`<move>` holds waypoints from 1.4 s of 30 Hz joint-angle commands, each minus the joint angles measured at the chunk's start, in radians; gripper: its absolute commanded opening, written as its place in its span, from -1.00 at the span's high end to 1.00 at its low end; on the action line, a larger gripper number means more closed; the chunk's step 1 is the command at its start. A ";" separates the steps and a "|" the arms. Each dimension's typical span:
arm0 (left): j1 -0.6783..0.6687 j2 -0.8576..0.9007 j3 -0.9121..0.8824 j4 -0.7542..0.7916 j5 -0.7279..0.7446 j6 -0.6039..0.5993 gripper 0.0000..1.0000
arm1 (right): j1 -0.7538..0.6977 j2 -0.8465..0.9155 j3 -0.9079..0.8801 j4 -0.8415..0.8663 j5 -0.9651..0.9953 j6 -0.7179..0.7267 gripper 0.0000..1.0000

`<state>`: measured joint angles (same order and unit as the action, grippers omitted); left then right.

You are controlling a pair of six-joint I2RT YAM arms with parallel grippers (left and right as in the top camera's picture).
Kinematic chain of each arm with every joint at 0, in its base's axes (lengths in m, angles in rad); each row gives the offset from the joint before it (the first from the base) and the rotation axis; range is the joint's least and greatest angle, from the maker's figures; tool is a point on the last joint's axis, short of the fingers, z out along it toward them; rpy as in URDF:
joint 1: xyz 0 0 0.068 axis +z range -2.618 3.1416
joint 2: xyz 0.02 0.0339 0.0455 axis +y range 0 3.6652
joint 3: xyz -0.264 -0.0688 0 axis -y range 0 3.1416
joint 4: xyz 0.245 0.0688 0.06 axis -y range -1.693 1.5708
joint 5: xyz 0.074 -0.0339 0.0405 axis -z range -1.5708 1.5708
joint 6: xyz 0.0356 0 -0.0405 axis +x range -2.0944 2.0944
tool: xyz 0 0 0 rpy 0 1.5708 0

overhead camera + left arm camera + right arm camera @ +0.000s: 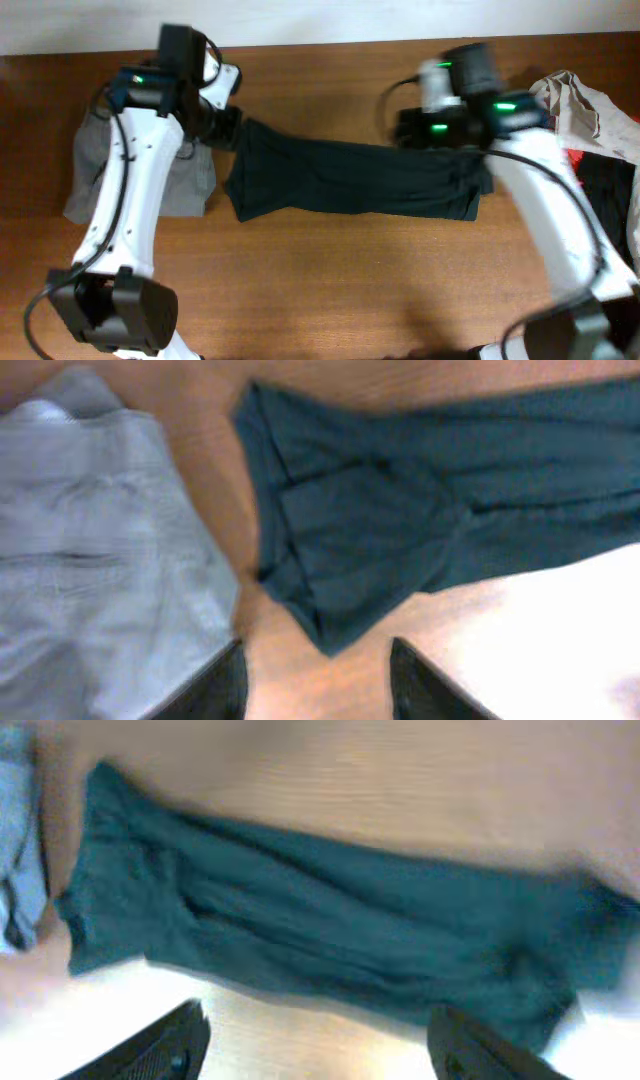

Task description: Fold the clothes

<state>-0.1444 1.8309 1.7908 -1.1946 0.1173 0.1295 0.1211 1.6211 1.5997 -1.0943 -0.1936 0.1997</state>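
— Black T-shirt (350, 182) lies as a long band mid-table (330, 290). Are the grey trousers (190, 185) touching its left end?
— Just beside it; the left wrist view shows wood between them. A beige-and-red heap (590, 110) sits at the right edge, seen overhead only.
— Fingers?
— Left gripper (318, 680) and right gripper (315, 1040): the 2 are partly open, holding nothing.

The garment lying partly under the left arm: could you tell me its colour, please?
The garment is plain light grey, clearest in the left wrist view.
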 commanded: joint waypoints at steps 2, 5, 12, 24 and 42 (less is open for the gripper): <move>0.002 -0.006 -0.265 0.172 0.124 0.027 0.45 | -0.124 0.037 -0.046 -0.138 -0.006 0.154 -0.37; 0.002 -0.006 -0.413 0.323 0.205 0.065 0.55 | -0.194 0.055 -0.109 -0.182 -0.012 0.155 -0.13; 0.002 -0.006 -0.591 0.560 0.209 0.077 0.59 | -0.284 0.067 -0.306 -0.081 -0.021 0.210 0.50; -0.001 0.045 -0.693 0.676 0.210 0.074 0.61 | -0.285 0.069 -0.624 0.303 -0.005 0.311 -0.13; -0.018 0.057 -0.692 0.657 0.193 0.074 0.73 | -0.285 0.069 -0.727 0.483 0.279 0.314 0.29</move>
<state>-0.1623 1.8759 1.1069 -0.5320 0.3073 0.1879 -0.1631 1.6878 0.8867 -0.6052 -0.0147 0.5121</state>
